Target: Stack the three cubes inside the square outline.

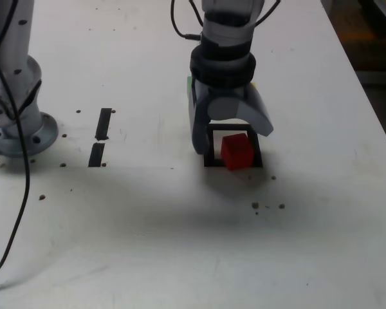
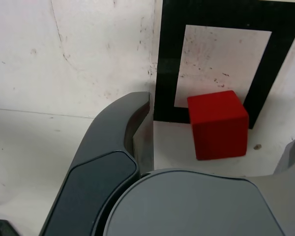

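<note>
In the exterior view, the grey two-fingered end effector [image 1: 233, 138] hangs over the black tape square outline with a white centre [image 1: 211, 149] on the white table [image 1: 180, 244], jaws spread wide and holding nothing. The small solid red cube [image 1: 237, 152] sits between the fingers, on the outline's near edge. Two short black tape strips [image 1: 100, 136] lie well to the left.

In the wrist view, the red cube [image 2: 218, 124] overlaps the outline's [image 2: 167, 64] border, partly outside it, apart from the dark finger [image 2: 110, 152].
</note>
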